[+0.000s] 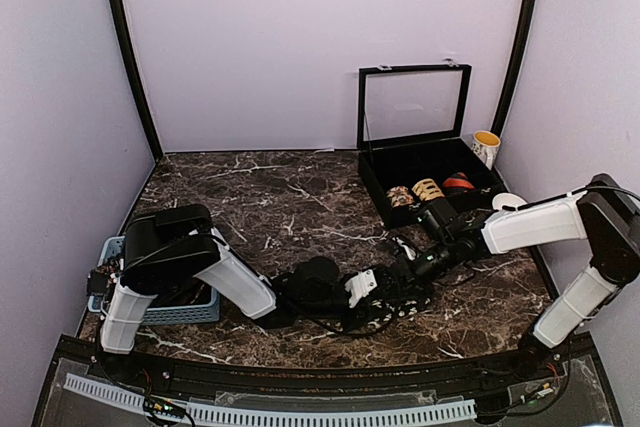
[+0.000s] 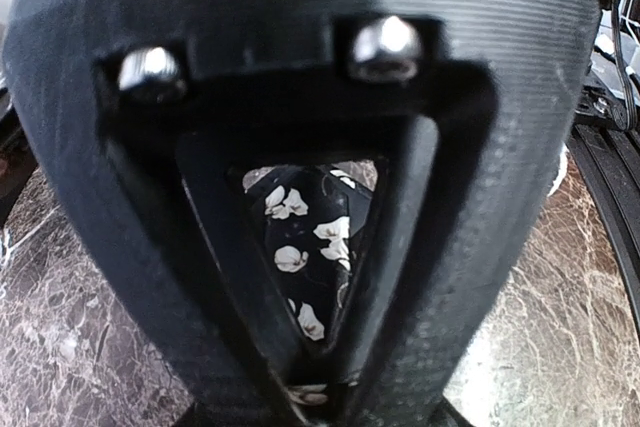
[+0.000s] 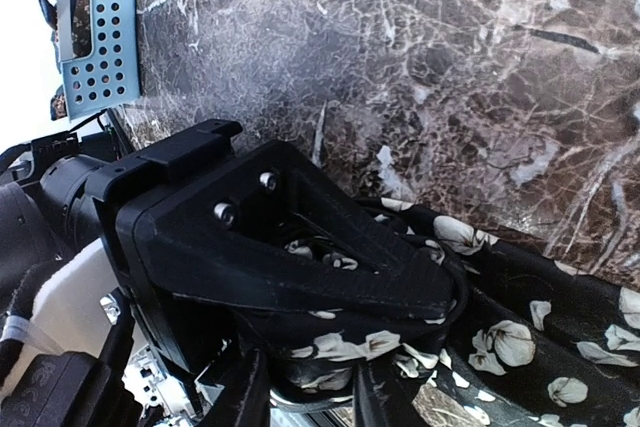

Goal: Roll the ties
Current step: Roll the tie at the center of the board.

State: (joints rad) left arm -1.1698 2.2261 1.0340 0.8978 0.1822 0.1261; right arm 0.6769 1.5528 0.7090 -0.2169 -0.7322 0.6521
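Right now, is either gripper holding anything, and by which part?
The left gripper seems clamped on the tie at its bunched end. Whether the right gripper also grips it cannot be told.

Left wrist view is basically all left gripper, blurry and jammed up against the lens, tips cut off at the bottom edge, so no telling how the jaws stand. The tie only peeks through a triangular gap. In the right wrist view the right gripper barely pokes in at the bottom, grip unreadable, and the tie runs off the right and bottom edges. From the top, the blue basket is mostly behind the left arm, and the coils in the case are too small to read prints
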